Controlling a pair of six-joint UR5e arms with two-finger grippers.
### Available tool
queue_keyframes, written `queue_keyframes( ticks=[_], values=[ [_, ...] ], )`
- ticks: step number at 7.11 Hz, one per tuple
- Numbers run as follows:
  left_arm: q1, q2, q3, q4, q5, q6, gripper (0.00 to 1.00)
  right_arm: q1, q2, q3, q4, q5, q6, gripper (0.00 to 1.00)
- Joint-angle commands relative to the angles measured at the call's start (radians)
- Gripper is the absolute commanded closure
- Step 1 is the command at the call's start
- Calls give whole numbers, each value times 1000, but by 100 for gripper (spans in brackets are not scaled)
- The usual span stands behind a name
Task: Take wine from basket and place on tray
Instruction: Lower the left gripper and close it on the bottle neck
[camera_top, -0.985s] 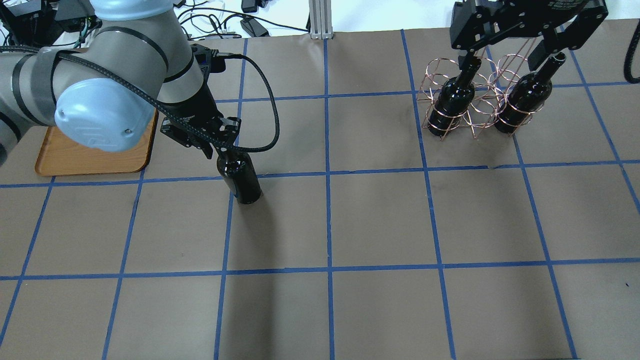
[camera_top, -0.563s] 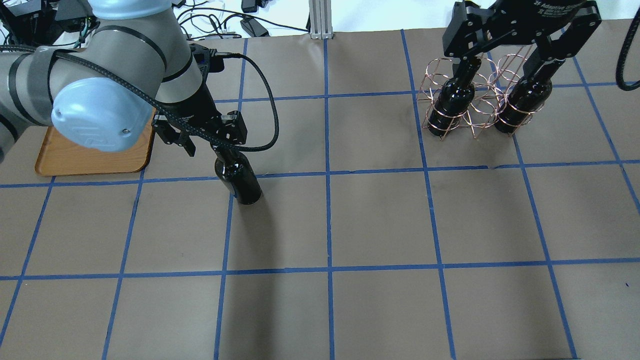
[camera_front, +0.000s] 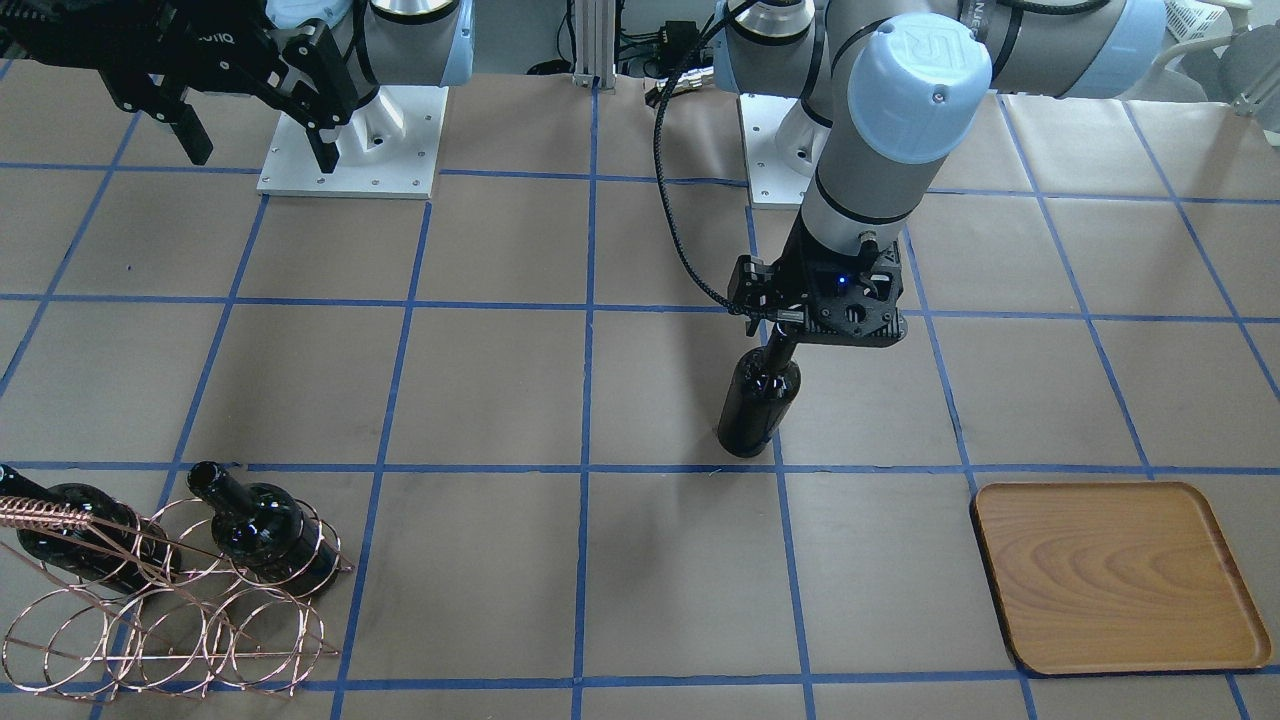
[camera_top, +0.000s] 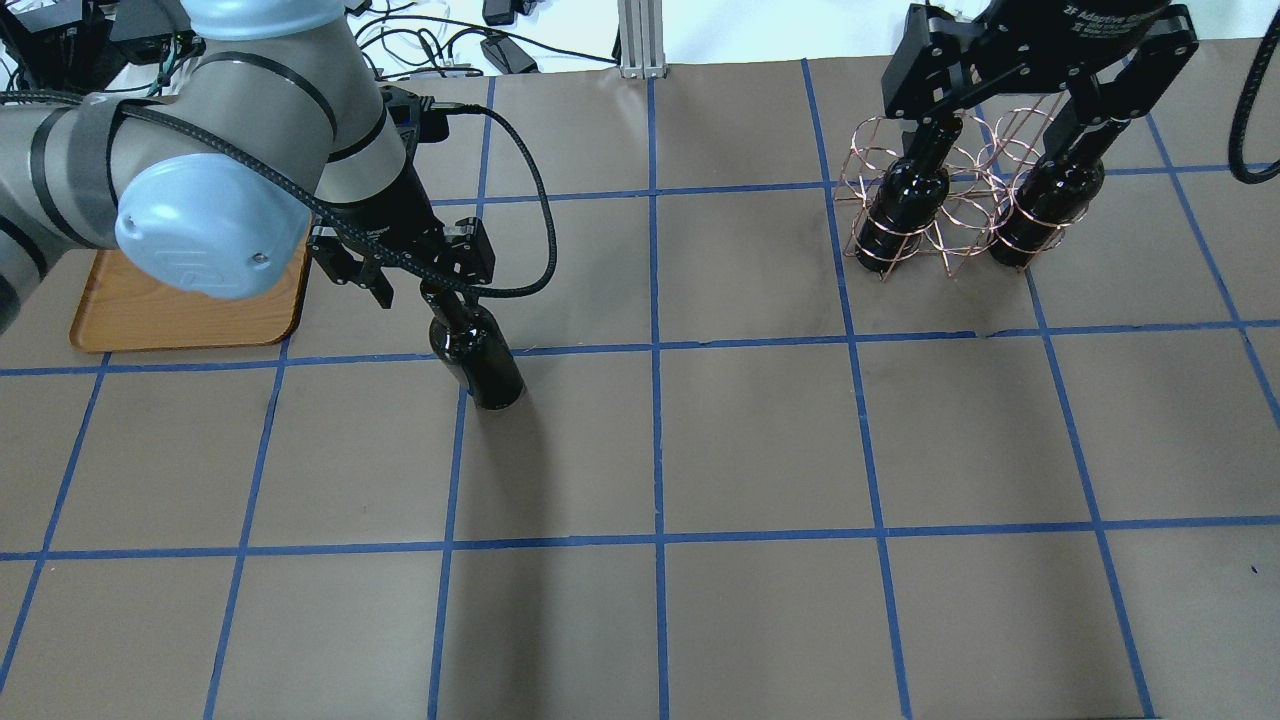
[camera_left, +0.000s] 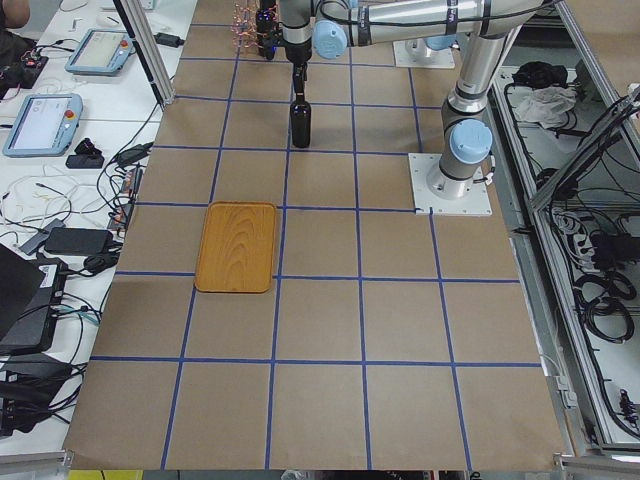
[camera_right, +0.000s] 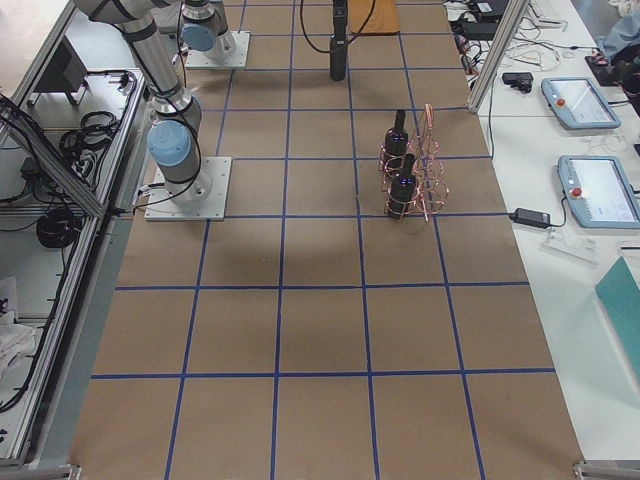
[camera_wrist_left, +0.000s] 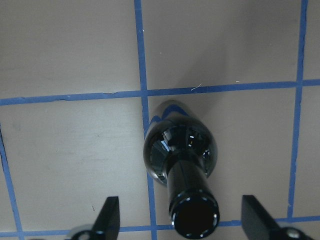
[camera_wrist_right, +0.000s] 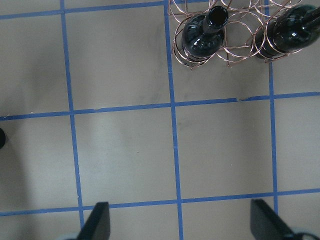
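One wine bottle (camera_top: 480, 355) stands upright on the table, right of the wooden tray (camera_top: 190, 315); it also shows in the front view (camera_front: 758, 405). My left gripper (camera_top: 428, 285) is open, its fingers (camera_wrist_left: 109, 216) on either side of the neck (camera_wrist_left: 194, 212) without touching it. Two more wine bottles (camera_top: 900, 205) (camera_top: 1045, 205) stand in the copper wire basket (camera_top: 950, 215) at the far right. My right gripper (camera_top: 1012, 125) is open and empty, high above the table beside the basket. The empty tray also shows in the front view (camera_front: 1115, 575).
The table is brown paper with a blue tape grid. The arm bases (camera_front: 350, 140) stand at the table's robot side. Cables (camera_top: 440, 40) lie beyond the far edge. Operator pendants (camera_right: 580, 100) lie on a side bench.
My left gripper, shut on the bottle's neck a second ago, has opened. The bottle stays standing in place. My right gripper has shifted slightly left over the table.
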Motion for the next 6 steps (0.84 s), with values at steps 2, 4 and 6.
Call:
queue_keyframes(
  ticks=[2,4,6],
  values=[
    [1,-14,0,7,3,-10,100,0,1,0,-2,-2,-1,0],
    [1,-12,5,7,4,-7,100,0,1,0,-2,3,-2,0],
    [1,-15,64,-4,108,30,100,0,1,0,-2,5,-2,0]
  ],
)
